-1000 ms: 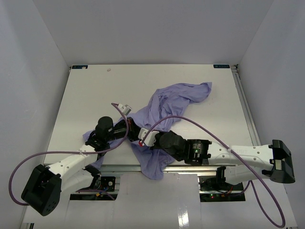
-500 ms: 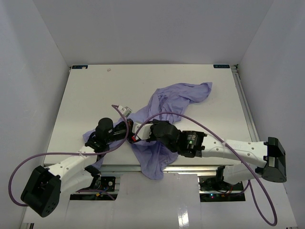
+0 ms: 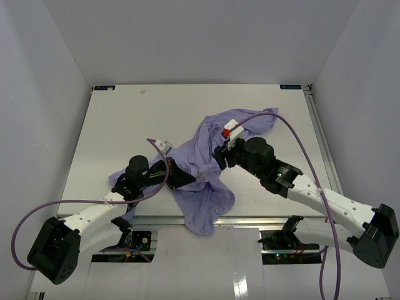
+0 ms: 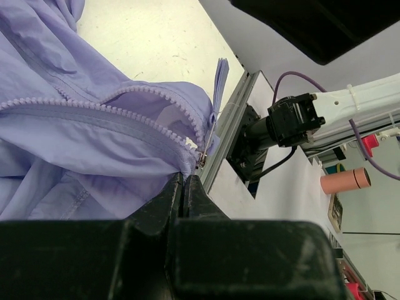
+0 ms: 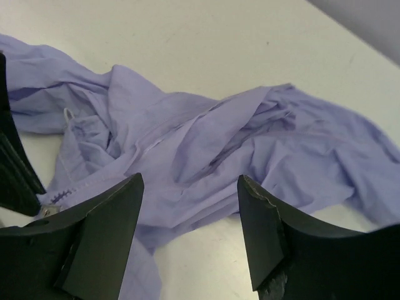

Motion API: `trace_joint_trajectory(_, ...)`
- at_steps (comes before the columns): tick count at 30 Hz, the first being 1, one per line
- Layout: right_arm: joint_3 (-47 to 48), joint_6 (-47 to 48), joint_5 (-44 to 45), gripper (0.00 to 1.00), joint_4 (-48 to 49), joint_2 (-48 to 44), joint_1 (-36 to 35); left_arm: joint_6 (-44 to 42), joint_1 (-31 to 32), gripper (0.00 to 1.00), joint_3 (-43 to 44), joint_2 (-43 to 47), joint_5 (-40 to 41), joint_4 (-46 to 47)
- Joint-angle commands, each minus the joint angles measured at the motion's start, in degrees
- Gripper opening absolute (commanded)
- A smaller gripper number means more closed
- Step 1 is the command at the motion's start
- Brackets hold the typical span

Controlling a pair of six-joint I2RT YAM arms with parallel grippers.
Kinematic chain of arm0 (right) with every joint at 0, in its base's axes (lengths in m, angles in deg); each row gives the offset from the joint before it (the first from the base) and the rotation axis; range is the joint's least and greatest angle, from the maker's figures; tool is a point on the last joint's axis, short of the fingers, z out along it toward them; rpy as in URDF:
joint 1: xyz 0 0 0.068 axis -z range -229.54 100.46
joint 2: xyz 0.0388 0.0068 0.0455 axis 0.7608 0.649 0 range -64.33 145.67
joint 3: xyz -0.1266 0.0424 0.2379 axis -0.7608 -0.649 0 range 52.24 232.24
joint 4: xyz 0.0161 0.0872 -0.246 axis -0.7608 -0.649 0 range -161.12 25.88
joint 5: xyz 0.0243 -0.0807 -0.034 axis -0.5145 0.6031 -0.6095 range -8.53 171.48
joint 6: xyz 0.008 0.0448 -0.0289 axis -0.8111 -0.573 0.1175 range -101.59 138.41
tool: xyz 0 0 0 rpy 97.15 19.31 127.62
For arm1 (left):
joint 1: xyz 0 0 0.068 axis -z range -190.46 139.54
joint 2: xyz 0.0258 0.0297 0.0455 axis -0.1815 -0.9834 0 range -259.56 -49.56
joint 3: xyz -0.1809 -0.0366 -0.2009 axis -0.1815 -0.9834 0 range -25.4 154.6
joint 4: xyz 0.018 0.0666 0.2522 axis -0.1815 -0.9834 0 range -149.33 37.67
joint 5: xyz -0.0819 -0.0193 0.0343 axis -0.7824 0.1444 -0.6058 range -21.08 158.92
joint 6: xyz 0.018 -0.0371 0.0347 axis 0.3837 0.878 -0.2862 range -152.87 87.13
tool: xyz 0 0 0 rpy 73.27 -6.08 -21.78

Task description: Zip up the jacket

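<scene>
The lavender jacket [image 3: 215, 140] lies crumpled mid-table, its lower part draped over the near edge. My left gripper [image 3: 186, 180] is shut on the jacket's fabric just below the zipper slider [image 4: 202, 160]. Up close the left gripper [image 4: 184, 181] shows its jaws pressed together on the cloth. The zipper teeth [image 4: 94, 115] run leftward from the slider, not joined, with an open loop above it. My right gripper [image 3: 220, 156] hovers over the jacket's middle, apart from it. Seen from the wrist, the right gripper [image 5: 190, 209] is open and holds nothing, above the folds of the jacket [image 5: 237, 137].
A metal rail [image 4: 228, 134] runs along the table's near edge, right beside the pinched cloth. Purple cables [image 3: 75, 203] loop off both arms. White walls enclose the table [image 3: 125, 119] on three sides. A pink cylinder [image 4: 344, 181] lies off the table.
My right gripper let go of the jacket by the left gripper, opened, and swung back and to the right over the jacket's middle. The left gripper kept its grip and place.
</scene>
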Motion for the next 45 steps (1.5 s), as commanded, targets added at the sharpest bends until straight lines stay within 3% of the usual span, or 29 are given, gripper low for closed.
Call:
trace_joint_trajectory(1, -8.39, -16.99, -11.67, 0.68, 13.67, -8.17, 1.04, 0.33, -0.11, 0.0, -0.3, 0.83, -0.15, 1.01)
trace_joint_trajectory(7, -20.51, -23.53, -12.09, 0.76, 24.73, -18.46, 1.11, 0.97, -0.2, 0.0, -0.04, 0.7, 0.26, 1.15)
trace_joint_trajectory(18, -25.75, -29.16, -8.42, 0.8, 32.1, -16.19, 0.95, 2.59, -0.2, 0.0, 0.02, -0.42, -0.07, 3.59)
trace_joint_trajectory(27, -25.96, -31.95, -6.44, 0.76, 34.61, -11.73, -0.43, 2.71, -0.2, 0.0, 0.05, -0.72, -0.34, 4.03)
trace_joint_trajectory(45, -22.78, -23.85, -2.23, 0.69, 38.66, -5.21, -7.57, 2.63, -0.2, 0.0, -0.43, -1.8, -0.64, 4.95)
